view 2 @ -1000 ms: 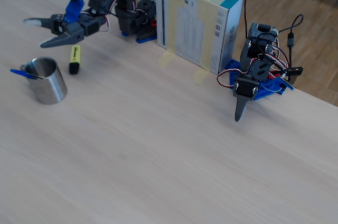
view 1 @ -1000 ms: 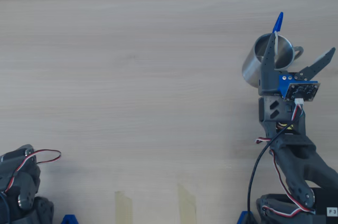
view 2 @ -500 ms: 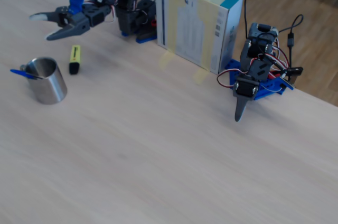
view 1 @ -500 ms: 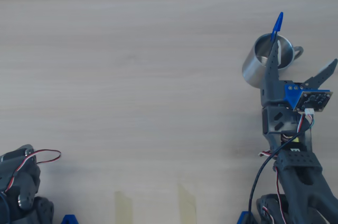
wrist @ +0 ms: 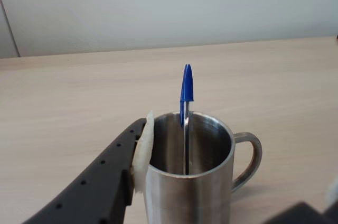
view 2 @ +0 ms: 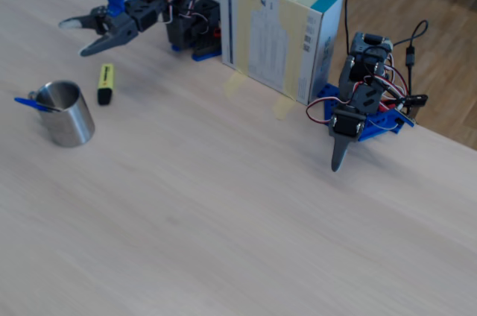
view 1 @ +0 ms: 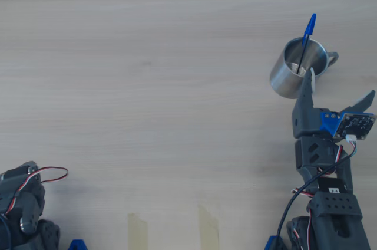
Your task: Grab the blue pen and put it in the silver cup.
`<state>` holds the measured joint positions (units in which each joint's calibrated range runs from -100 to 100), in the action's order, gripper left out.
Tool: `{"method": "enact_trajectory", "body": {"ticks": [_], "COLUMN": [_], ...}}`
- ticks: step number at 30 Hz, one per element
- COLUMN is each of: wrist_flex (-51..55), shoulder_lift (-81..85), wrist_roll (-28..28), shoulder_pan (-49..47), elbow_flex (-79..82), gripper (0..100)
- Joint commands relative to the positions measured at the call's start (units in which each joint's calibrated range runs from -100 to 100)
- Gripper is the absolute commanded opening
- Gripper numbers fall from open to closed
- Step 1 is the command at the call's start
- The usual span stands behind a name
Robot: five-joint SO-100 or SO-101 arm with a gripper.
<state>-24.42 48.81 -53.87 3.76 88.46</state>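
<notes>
Standing blue pen [view 1: 305,39] leans in silver cup [view 1: 287,79], cap toward 12 o'clock | gripper [view 1: 340,88] at cup's 5 o'clock, fingers spread wide, empty | yellow highlighter [view 2: 105,83] beside cup.

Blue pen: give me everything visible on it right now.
The blue pen is a thin stick ballpoint with a blue cap on top and a dark ink tube in a slim barrel. It stands inside the silver cup, cap end up and clear of the rim, leaning against the cup's far wall; its lower end sits down in the cup. In the overhead view it tilts away from the arm. The gripper is open and off it; only the cup touches it.
</notes>
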Motion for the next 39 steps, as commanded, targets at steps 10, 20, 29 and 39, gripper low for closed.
{"method": "enact_trajectory", "body": {"ticks": [10, 20, 29, 39], "wrist_flex": [10.74, 23.26, 37.16, 53.29], "shoulder_lift": [15.94, 23.76, 30.82, 38.14], "wrist_roll": [-1.89, -1.84, -1.84, -1.78], "shoulder_pan": [-0.01, -0.36, -0.62, -0.62], "elbow_flex": [10.00, 11.54, 11.54, 11.54], "gripper": [51, 51, 51, 51]}}
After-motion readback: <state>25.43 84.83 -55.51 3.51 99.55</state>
